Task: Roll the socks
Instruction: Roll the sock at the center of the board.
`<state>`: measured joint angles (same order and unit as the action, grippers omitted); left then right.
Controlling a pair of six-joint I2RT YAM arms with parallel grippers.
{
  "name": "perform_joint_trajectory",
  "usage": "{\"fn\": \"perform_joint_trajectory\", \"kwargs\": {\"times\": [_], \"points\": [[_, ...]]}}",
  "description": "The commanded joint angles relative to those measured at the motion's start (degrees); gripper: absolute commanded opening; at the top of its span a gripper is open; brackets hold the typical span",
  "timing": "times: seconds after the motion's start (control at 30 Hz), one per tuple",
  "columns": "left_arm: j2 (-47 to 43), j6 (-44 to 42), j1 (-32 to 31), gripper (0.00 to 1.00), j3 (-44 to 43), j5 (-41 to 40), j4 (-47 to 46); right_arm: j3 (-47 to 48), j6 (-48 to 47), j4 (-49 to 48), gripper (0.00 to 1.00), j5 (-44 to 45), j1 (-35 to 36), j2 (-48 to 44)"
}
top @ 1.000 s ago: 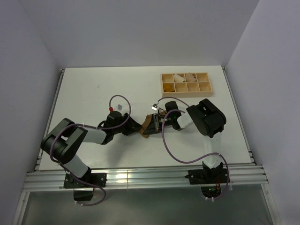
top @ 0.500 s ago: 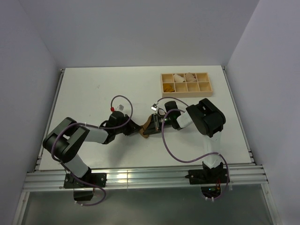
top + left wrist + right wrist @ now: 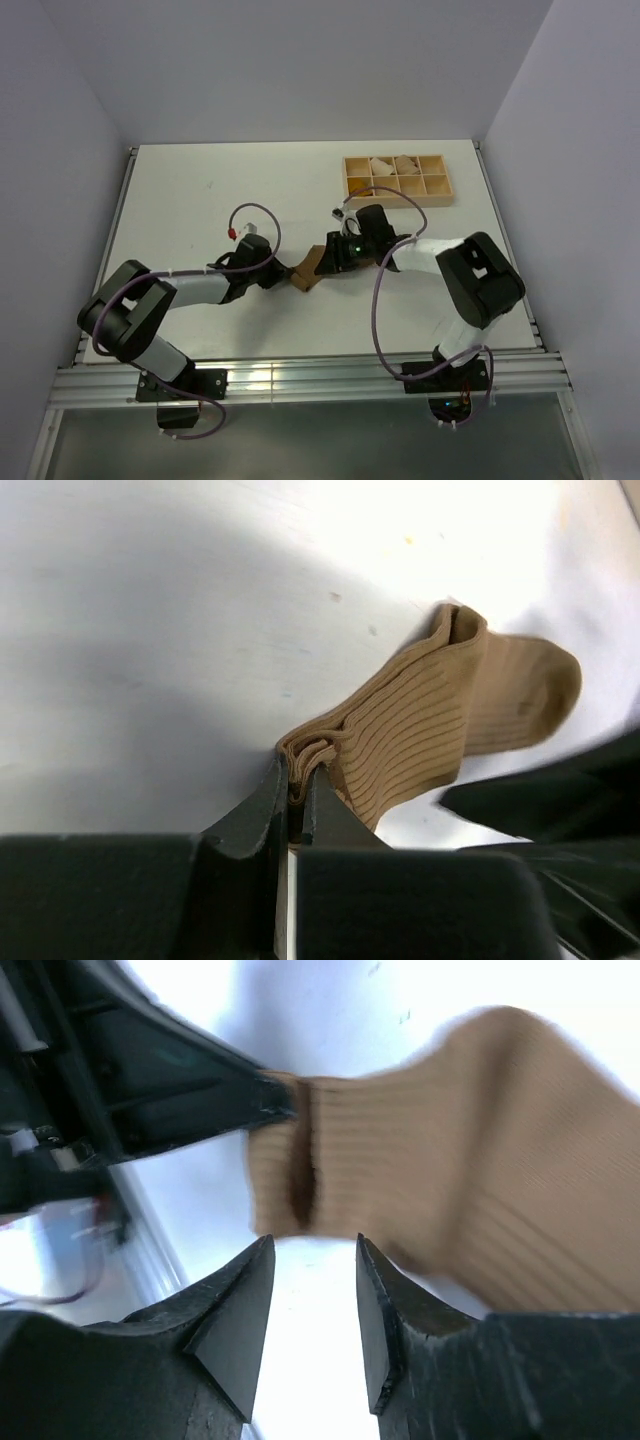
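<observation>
White table (image 3: 190, 200), carrying everything in view and extending on all sides of the jaws. Wooden compartment tray (image 3: 400, 201), two rows of four, lying beyond the right-hand jaws and to their right, well apart from both pairs. Two pale fabric bundles (image 3: 381, 165) fill the middle compartments of its far row. Aluminium rail (image 3: 300, 380) along the table's near edge, behind the jaws; plain pale walls (image 3: 300, 70) on three sides.

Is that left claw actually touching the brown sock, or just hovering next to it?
Touching. The left wrist view shows the left gripper pinched shut on the folded edge of the tan sock, with fabric bunched between the jaws.
</observation>
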<state>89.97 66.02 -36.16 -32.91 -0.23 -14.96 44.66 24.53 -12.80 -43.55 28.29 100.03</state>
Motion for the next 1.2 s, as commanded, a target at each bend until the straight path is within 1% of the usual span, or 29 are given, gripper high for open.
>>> {"fn": "perform_joint_trajectory", "kwargs": {"times": [0.0,0.07,0.1,0.17,0.2,0.23,0.27,0.37,0.43,0.63,0.77,0.9,1.1,1.17], "points": [[-2.08,1.13,0.30,0.00,1.27,-10.75,14.77,2.18,-9.57,9.08,0.46,14.41,3.33,-7.72],[-2.70,1.04,0.48,0.00,0.74,-12.42,17.24,3.49,-12.22,10.59,0.48,19.88,5.97,-9.58],[-3.05,0.95,0.48,0.00,0.65,-12.86,18.12,3.93,-14.84,11.91,0.49,25.65,9.29,-11.33],[-3.49,0.78,0.48,0.00,0.39,-13.30,19.61,4.47,-17.05,12.18,0.53,31.40,13.00,-12.66],[-3.92,0.60,0.48,0.00,0.39,-13.65,19.79,4.55,-18.80,11.66,0.54,36.03,16.41,-13.62],[-4.19,0.52,0.48,0.00,0.47,-13.74,19.88,4.47,-19.69,11.13,0.56,37.99,18.10,-13.81],[-4.45,0.34,0.48,0.00,0.65,-13.83,20.32,4.47,-20.57,10.61,0.60,39.84,19.59,-14.07],[-5.25,-0.36,0.48,0.00,0.39,-13.92,21.54,4.99,-23.91,8.41,0.65,47.04,24.78,-13.28],[-5.51,-0.71,0.48,0.00,-0.14,-14.27,22.43,5.61,-27.69,7.26,0.67,52.13,27.93,-11.35],[-5.95,-1.86,0.48,0.00,-1.02,-14.36,24.28,5.87,-35.42,3.22,0.68,62.42,35.67,-6.69],[-6.13,-2.38,0.48,0.00,-1.28,-13.92,24.37,6.92,-38.59,1.46,0.67,66.91,39.11,-4.15],[-5.78,-2.74,0.48,0.00,-1.81,-13.22,24.19,8.16,-40.88,-0.29,0.66,69.30,40.96,-1.33],[-5.34,-3.26,0.48,0.00,-1.72,-11.73,23.31,8.34,-42.02,-3.98,0.66,68.69,41.84,0.08],[-5.25,-3.18,0.48,0.00,-1.64,-11.20,22.79,6.58,-41.76,-7.04,0.66,66.06,41.84,-1.05]]}}
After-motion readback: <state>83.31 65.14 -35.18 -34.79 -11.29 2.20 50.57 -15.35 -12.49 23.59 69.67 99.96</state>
